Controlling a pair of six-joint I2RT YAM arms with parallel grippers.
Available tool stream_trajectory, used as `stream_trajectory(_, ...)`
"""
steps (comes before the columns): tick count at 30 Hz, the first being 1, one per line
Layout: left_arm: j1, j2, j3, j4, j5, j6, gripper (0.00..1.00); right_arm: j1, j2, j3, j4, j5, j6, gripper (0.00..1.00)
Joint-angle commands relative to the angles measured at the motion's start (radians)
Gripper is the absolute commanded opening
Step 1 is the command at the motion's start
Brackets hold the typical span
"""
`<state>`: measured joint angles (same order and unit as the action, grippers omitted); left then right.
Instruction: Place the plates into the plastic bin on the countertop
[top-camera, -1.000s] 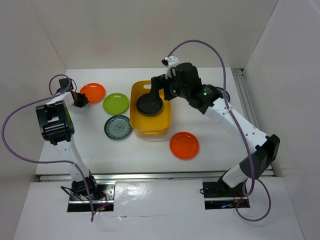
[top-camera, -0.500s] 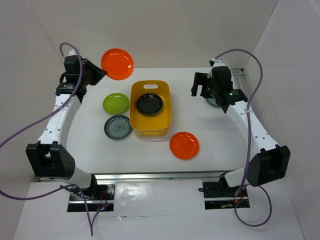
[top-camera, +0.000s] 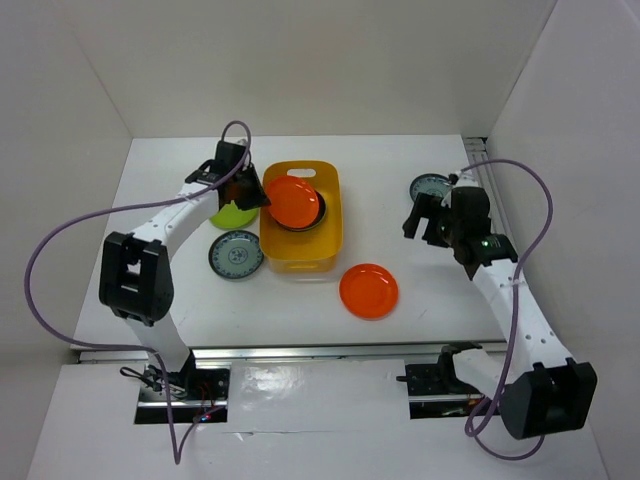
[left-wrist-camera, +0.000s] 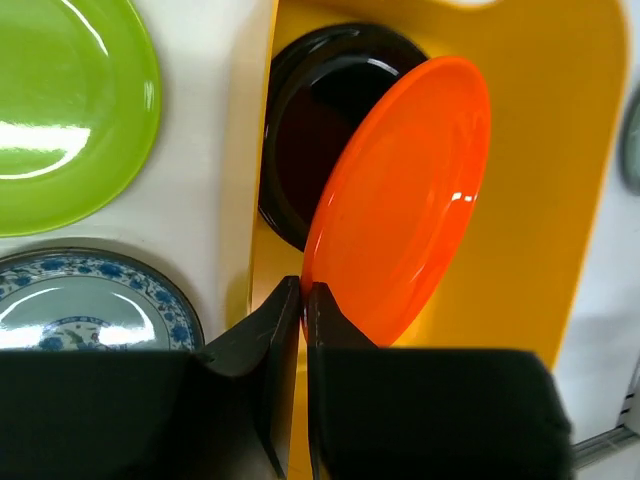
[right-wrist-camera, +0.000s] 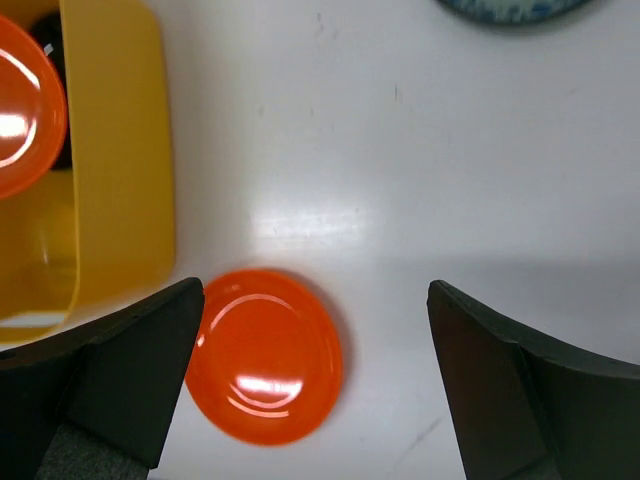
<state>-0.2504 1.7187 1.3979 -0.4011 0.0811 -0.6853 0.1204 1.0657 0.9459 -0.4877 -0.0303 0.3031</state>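
One orange plate (left-wrist-camera: 400, 200) hangs tilted over the plastic bin (top-camera: 305, 252), above the black plate (left-wrist-camera: 320, 110) inside. Its rim is pinched by the left gripper (left-wrist-camera: 303, 300), arm reaching from bin's left; right gripper (top-camera: 424, 218) spread wide, right of bin. Half-second ago: plate high behind bin's left corner.

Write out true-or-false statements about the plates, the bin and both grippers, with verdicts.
The left gripper pinches an orange plate by its rim, over the plastic bin. True.
The bin holds no plate. False: a black plate lies in it.
The right gripper grips the second orange plate. False: it is open and empty; that plate lies on the countertop.
A lime green plate lies outside the bin. True.
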Motion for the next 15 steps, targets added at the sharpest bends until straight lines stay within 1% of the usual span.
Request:
stream_trajectory(1,-0.018,0.027,0.082,0.024,-0.014,0.052,0.0,-0.004,-0.078,-0.059,-0.025,-0.043,0.028,1.0)
stream_trajectory(5,-0.027,0.096,0.11,0.024,-0.004,0.052,0.0,-0.004,-0.119,-0.09,-0.046,-0.082,0.018,1.0)
stream_trajectory(10,-0.036,0.163,0.151,0.013,-0.049,0.052,0.0,-0.004,-0.159,-0.11,-0.081,-0.114,0.018,1.0)
stream_trajectory(11,-0.036,0.173,0.151,0.013,-0.059,0.052,0.11,-0.004,-0.171,-0.125,-0.081,-0.114,0.018,1.0)
stream_trajectory(12,-0.036,0.183,0.165,0.013,-0.06,0.052,0.19,0.016,-0.182,-0.125,-0.091,-0.091,0.018,1.0)
stream_trajectory(14,-0.036,0.205,0.179,0.013,-0.069,0.052,0.27,0.028,-0.182,-0.125,-0.103,-0.068,0.036,1.0)
stream_trajectory(15,-0.036,0.231,0.194,0.013,-0.069,0.052,0.37,0.028,-0.182,-0.107,-0.123,-0.048,0.063,1.0)
